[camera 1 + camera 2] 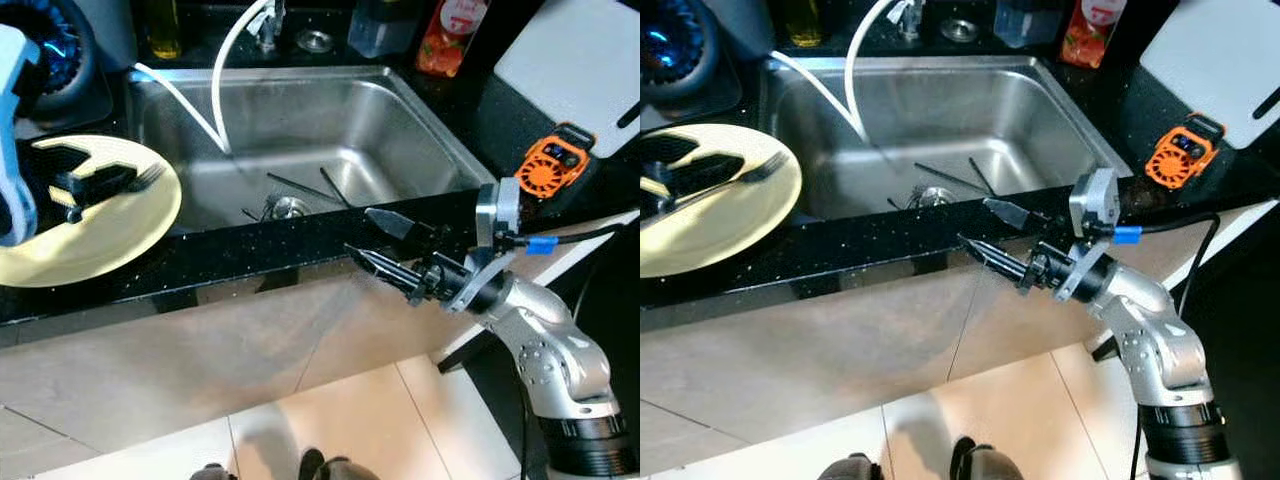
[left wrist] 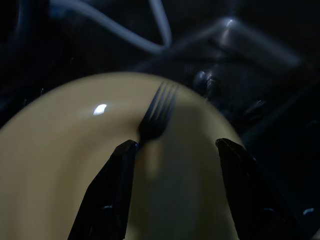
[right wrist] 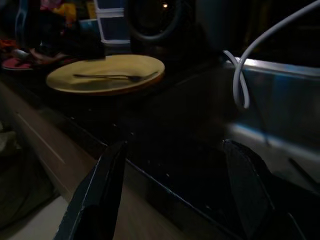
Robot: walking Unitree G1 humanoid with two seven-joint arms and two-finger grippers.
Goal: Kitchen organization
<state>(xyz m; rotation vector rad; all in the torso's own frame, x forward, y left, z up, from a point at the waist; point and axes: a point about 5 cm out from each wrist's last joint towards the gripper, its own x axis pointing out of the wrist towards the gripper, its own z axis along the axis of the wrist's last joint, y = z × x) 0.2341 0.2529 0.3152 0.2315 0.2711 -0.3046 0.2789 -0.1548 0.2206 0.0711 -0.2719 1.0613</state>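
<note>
A yellow plate (image 1: 95, 235) lies on the black counter left of the sink, with a dark fork (image 2: 157, 112) resting on it. My left gripper (image 1: 85, 180) hovers low over the plate, open, one finger over the fork's handle just behind its head; the tines (image 1: 150, 175) point toward the sink. One fingertip is right at the handle, and I cannot tell if it touches. My right gripper (image 1: 358, 230) is open and holds nothing, in front of the counter's edge near the sink's front right corner. From its wrist, the plate (image 3: 107, 75) and fork are far off.
The steel sink (image 1: 400, 120) holds a few thin dark sticks (image 1: 300, 187) and a drain (image 1: 290, 207); a white hose (image 1: 225, 70) loops into it. An orange device (image 1: 553, 168) and a white board (image 1: 570, 60) sit on the right. Bottles (image 1: 452, 35) stand at the back.
</note>
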